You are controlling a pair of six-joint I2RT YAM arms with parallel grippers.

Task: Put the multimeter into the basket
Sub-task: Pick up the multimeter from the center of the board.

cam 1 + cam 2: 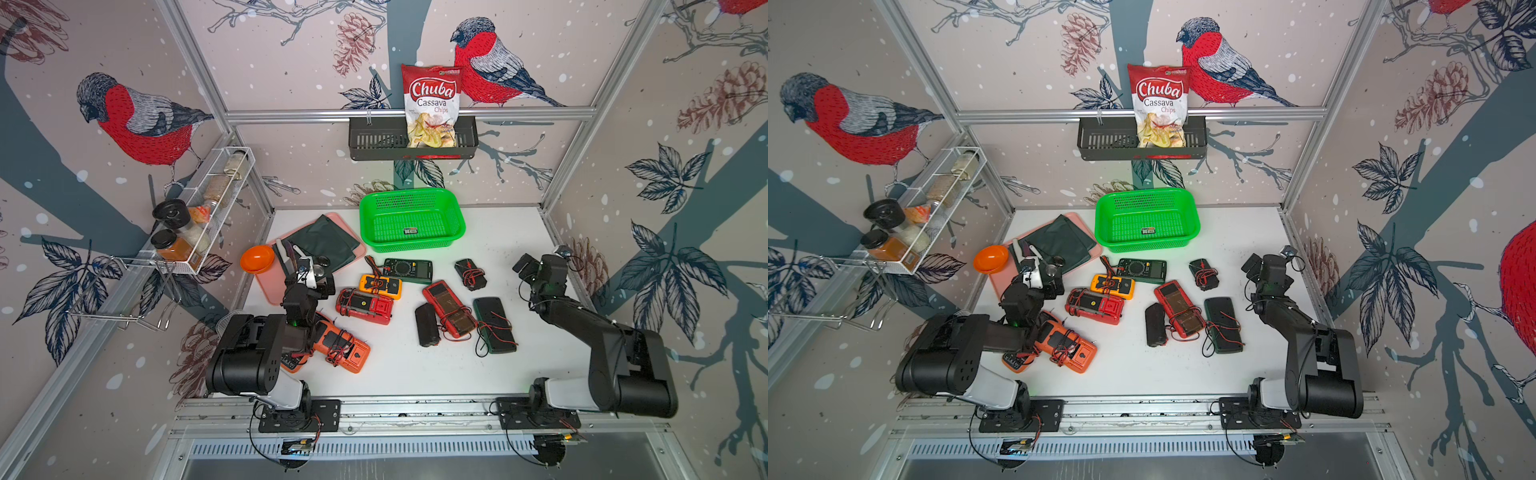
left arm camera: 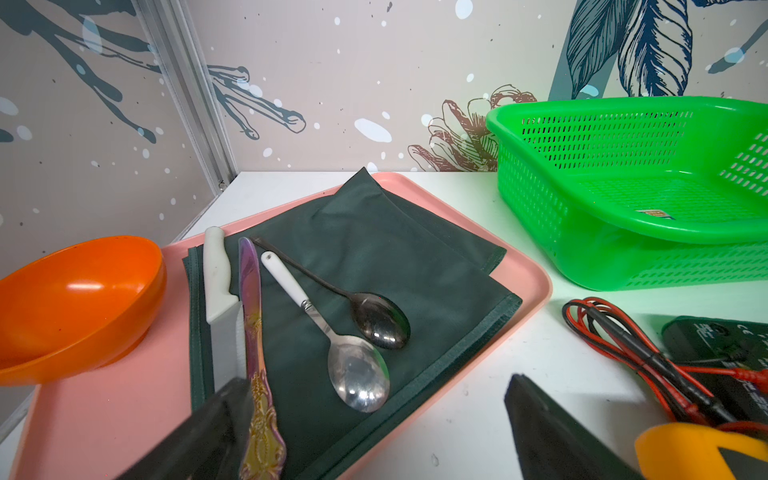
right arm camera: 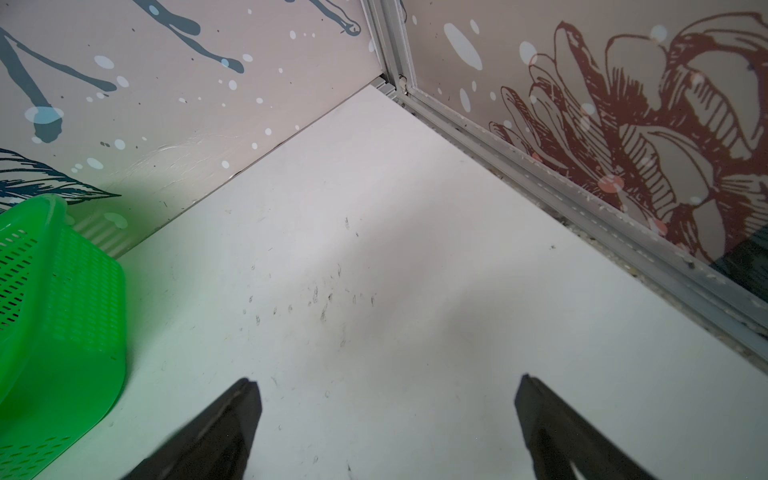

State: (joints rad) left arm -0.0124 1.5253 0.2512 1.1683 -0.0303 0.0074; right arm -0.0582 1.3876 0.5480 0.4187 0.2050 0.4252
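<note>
Basket (image 1: 415, 246) long axis runs across my bench (image 1: 415, 374); orange multimeter (image 1: 347, 351) half under arm (image 1: 249, 353); left hand (image 2: 378, 382), right hand (image 3: 386, 382) spread.

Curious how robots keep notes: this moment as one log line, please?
left claw open, empty | right claw open, empty | basket without multimeter | multimeters on table

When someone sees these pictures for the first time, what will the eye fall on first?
The bright green basket stands at the back of the table, empty except for a small label. In front of it, multimeters lie scattered. A red chips bag stands in the dark shelf above.
</note>
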